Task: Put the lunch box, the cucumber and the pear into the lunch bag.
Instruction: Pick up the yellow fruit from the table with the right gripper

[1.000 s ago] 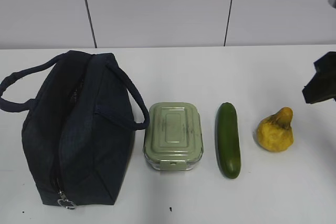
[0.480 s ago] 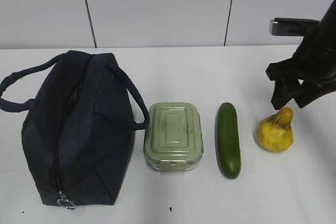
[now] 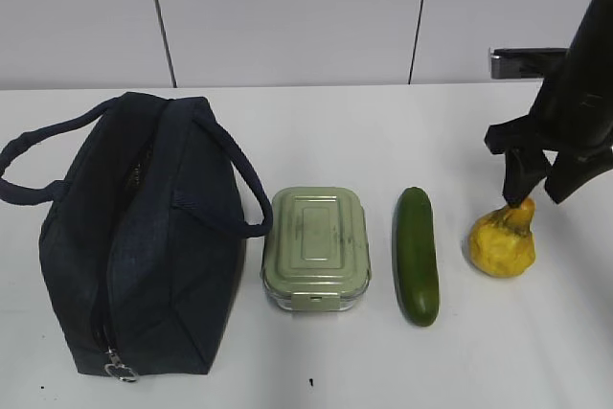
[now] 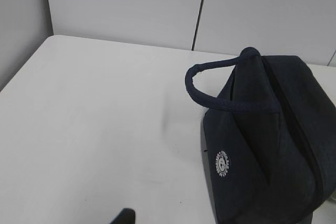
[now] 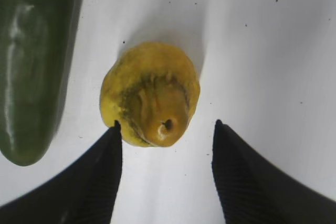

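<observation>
The dark navy lunch bag (image 3: 134, 237) lies on the left of the white table, its zipper running toward the metal ring pull (image 3: 120, 369); it also fills the right of the left wrist view (image 4: 268, 145). The sage-green lunch box (image 3: 316, 246) sits to its right, then the cucumber (image 3: 418, 254), then the yellow pear (image 3: 503, 241). My right gripper (image 3: 534, 193) hangs open just above the pear's neck. From the right wrist, the pear (image 5: 151, 94) sits just ahead of the open fingertips (image 5: 166, 125), with the cucumber (image 5: 34, 61) at left. Of the left gripper only one dark fingertip (image 4: 124, 216) shows.
The white table (image 3: 383, 141) ends at a grey panelled wall (image 3: 287, 16) behind. The bag's two looped strap handles (image 3: 43, 155) spread to either side of it. The right arm (image 3: 579, 93) stands over the table's right side.
My right arm has come in from the right edge and lowered, so the open gripper now hangs directly over the pear. The objects have not moved.
</observation>
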Robot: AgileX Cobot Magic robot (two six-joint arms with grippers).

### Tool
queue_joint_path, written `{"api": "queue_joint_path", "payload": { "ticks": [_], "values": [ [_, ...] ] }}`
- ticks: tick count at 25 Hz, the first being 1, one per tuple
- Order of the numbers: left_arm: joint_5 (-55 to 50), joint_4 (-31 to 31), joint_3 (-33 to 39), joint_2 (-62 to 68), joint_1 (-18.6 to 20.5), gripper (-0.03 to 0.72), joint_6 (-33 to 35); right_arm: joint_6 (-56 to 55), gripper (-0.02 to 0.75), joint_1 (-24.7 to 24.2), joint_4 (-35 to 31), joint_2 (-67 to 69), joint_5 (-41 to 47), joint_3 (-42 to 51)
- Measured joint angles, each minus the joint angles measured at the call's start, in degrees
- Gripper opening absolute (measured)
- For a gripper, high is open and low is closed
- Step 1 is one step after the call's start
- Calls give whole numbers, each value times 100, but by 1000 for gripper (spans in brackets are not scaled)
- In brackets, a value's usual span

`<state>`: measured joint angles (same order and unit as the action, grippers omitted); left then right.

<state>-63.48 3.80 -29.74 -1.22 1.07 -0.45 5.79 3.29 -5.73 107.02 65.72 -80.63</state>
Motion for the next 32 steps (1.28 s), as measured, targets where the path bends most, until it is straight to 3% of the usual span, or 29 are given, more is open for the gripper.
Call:
{"api": "queue_joint_path", "payload": {
  "ticks": [9, 12, 16, 32],
  "values": [
    [0, 0, 0, 0, 0, 309, 0, 0, 427, 0, -46, 404, 21, 0],
    [0, 0, 0, 0, 0, 309, 0, 0, 379, 0, -57, 427, -19, 0],
    [0, 0, 0, 0, 0, 309, 0, 0, 260, 0, -80, 427, -91, -22],
    [0, 0, 0, 0, 0, 309, 0, 110, 198, 0, -85, 436, -149, -140]
  ]
}}
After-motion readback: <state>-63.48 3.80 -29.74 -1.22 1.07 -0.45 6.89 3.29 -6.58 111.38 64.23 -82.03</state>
